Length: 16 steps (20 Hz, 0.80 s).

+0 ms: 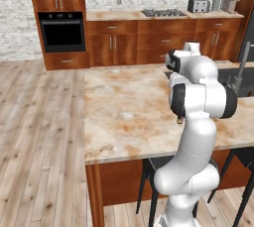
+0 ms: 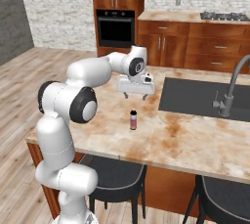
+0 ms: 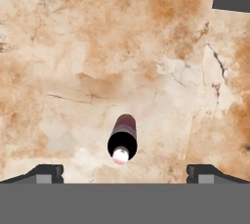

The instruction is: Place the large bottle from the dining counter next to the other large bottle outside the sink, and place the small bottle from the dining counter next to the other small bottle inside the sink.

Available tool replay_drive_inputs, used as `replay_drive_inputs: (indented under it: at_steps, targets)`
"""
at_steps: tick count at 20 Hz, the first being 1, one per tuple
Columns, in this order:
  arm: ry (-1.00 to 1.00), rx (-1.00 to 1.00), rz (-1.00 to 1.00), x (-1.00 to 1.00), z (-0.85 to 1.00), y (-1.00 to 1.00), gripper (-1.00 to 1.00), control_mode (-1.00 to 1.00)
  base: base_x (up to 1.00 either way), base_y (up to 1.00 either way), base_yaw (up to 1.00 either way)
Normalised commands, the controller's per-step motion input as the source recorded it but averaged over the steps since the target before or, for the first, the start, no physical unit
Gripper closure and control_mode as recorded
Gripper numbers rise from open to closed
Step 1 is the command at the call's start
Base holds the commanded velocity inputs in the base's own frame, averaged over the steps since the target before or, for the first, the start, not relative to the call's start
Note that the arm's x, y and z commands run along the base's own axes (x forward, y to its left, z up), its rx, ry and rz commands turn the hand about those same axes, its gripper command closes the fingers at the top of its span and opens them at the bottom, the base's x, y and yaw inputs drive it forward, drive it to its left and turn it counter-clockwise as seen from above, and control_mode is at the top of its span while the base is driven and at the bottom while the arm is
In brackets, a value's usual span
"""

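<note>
The pincer [image 2: 135, 96] is held spread wide and empty above the small bottle [image 2: 133, 120], which stands upright on the surface [image 2: 195, 145], its long axis vertical, cap up, near the sink [image 2: 195, 98]. A descent off centre could topple it.

This was a home kitchen: reddish-brown wooden cabinets [image 1: 111, 42] lined a white brick wall [image 1: 17, 18], with a built-in black oven [image 1: 62, 32], a gas hob [image 1: 162, 12] and a toaster [image 1: 198, 5]. A marbled stone bench [image 2: 195, 142] carried a dark sink [image 2: 195, 96] with a curved faucet [image 2: 233, 83], stools [image 2: 114, 174] below.
</note>
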Motion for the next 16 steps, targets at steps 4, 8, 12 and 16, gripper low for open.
replay_drive_inputs:
  at_steps: [4,8,12,16]
  targets:
    - [0.0,0.0,0.0,-0.09,-0.15,0.0,-1.0,-1.0,0.0,0.0,0.0]
    - [0.0,0.0,0.0,-0.06,-0.16,0.0,-1.0,-1.0,0.0,0.0,0.0]
    - [0.0,0.0,0.0,-0.11,-0.11,0.0,-1.0,-1.0,0.0,0.0,0.0]
    - [0.0,0.0,0.0,-0.09,-0.03,0.0,-1.0,-1.0,0.0,0.0,0.0]
